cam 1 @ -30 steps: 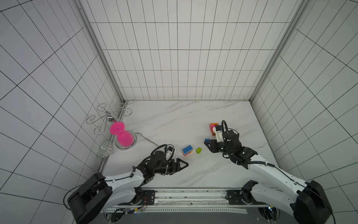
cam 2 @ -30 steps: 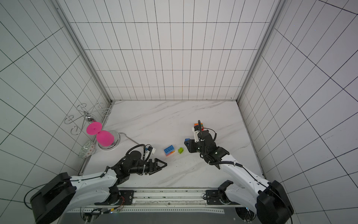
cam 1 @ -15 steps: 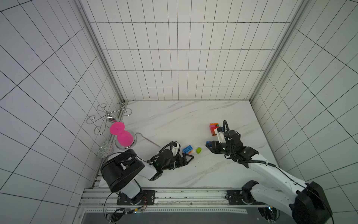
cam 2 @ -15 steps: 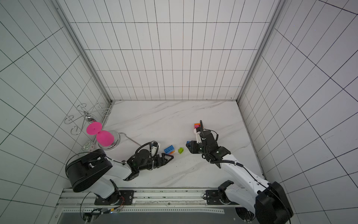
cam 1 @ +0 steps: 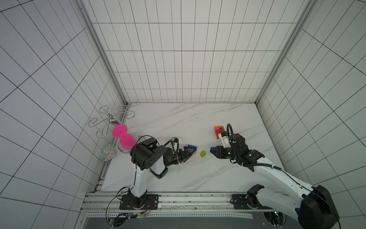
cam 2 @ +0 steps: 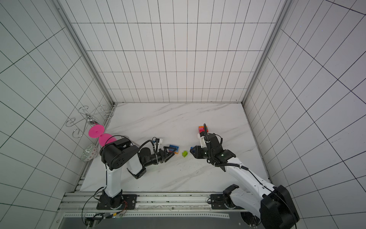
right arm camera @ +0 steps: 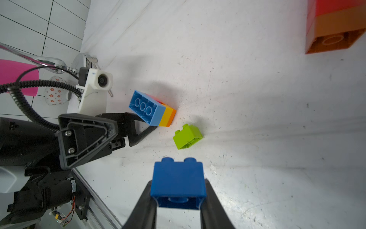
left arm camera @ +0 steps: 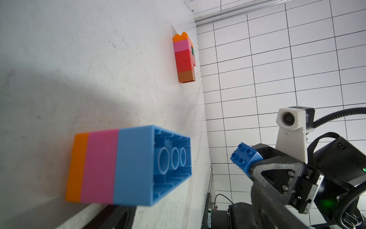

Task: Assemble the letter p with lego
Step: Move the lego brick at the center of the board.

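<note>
Seemingly around stack [cam 1: 193,147], left claw [cam 1: 189,152] low

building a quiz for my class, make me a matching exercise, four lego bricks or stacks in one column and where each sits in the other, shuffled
1. dark blue square plastic brick
2. small lime green plastic brick
3. light blue, pink and orange brick stack
4. long orange, pink, red and brown brick stack

A. loose on the table between the grippers
B. lying alone, farthest toward the back wall
C. clamped in the right gripper
D. on its side at the open left gripper's tips

Pairs: 1-C, 2-A, 3-D, 4-B
</note>
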Motion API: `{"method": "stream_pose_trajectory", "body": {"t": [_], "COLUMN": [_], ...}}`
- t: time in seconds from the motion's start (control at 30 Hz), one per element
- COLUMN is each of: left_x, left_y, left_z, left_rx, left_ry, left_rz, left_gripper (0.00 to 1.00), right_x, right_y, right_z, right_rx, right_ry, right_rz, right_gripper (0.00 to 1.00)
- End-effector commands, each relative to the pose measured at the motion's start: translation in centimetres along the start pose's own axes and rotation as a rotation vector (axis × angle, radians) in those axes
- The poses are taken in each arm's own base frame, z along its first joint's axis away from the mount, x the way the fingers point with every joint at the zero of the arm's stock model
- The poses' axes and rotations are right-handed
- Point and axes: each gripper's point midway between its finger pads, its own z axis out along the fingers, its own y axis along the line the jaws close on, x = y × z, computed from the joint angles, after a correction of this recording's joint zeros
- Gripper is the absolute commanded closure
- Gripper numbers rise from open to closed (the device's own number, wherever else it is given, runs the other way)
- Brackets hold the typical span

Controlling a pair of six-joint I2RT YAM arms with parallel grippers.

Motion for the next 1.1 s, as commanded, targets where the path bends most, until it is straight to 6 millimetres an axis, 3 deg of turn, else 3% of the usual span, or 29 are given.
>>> {"method": "stream_pose_trajectory", "body": {"t": [0.0,0.4,0.7,0.83,1.07], "left_x": [-0.1,-3.0,-6.4,-6.9,-8.3], "left_y": [2.6,2.1,1.6,1.2,0.9], "left_z": [-0.6,-1.2,1.6,3.3,5.2], "left_rx": [-0.055,-0.264,-0.266,-0.244,-0.244], "left_ry": [-0.008,-0.006,-0.01,0.031,0.05], "left_rz": [-0.006,0.113,0.146,0.158,0.179], "left_gripper": [0.09,0.06,0.06,0.06,0.06], "right_x": [-1.2,-1.8,-4.2,-5.3,-5.6], "right_y": [1.4,3.9,4.1,4.3,3.4], "right_z": [-0.4,1.1,2.7,2.8,3.0], "right_rx": [-0.038,0.002,0.126,0.149,0.211], "right_ry": [0.015,0.209,0.302,0.287,0.35], "right_rz": [-0.045,-0.185,-0.255,-0.264,-0.253], "right_gripper": [1.0,1.0,1.0,1.0,1.0]}}
